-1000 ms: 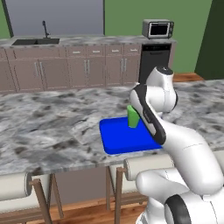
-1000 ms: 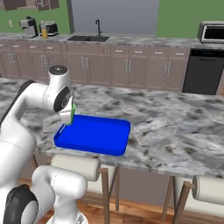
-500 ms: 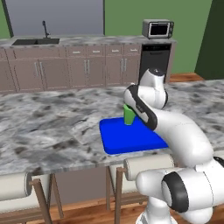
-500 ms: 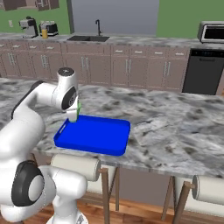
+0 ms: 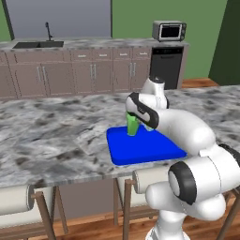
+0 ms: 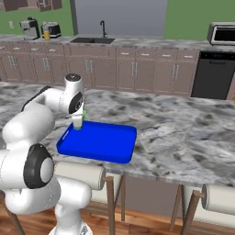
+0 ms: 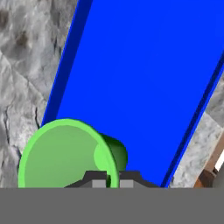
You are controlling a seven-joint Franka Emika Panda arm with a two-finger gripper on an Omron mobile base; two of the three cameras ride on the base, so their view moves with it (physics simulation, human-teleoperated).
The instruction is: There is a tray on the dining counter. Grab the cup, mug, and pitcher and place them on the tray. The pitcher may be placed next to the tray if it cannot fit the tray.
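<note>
The green cup (image 5: 133,126) hangs upright low over the far left corner of the blue tray (image 5: 150,147) on the dining counter (image 5: 56,136); whether it touches the tray floor I cannot tell. My gripper (image 5: 132,118) reaches down from above, shut on the cup's rim. In the hand view the gripper (image 7: 108,180) pinches the near rim of the cup (image 7: 65,153), with the tray (image 7: 140,78) stretching away behind it. From the right base the cup (image 6: 78,123) stands inside the tray's (image 6: 105,147) rim. The yellow-orange pitcher (image 6: 46,34) stands on the back counter. The black mug is out of view.
Cushioned stools (image 6: 80,174) sit under the dining counter's near edge. Brown cabinets with a sink (image 6: 94,40) line the back wall. A coffee machine (image 6: 30,28) and a toaster (image 6: 57,30) flank the pitcher, a microwave (image 5: 168,31) stands to the right, and the arm (image 5: 183,124) arches over the tray's right side.
The arm has stretched forward over the tray and brought the cup down and slightly left, closer to the tray's far left corner. The grip has stayed the same.
</note>
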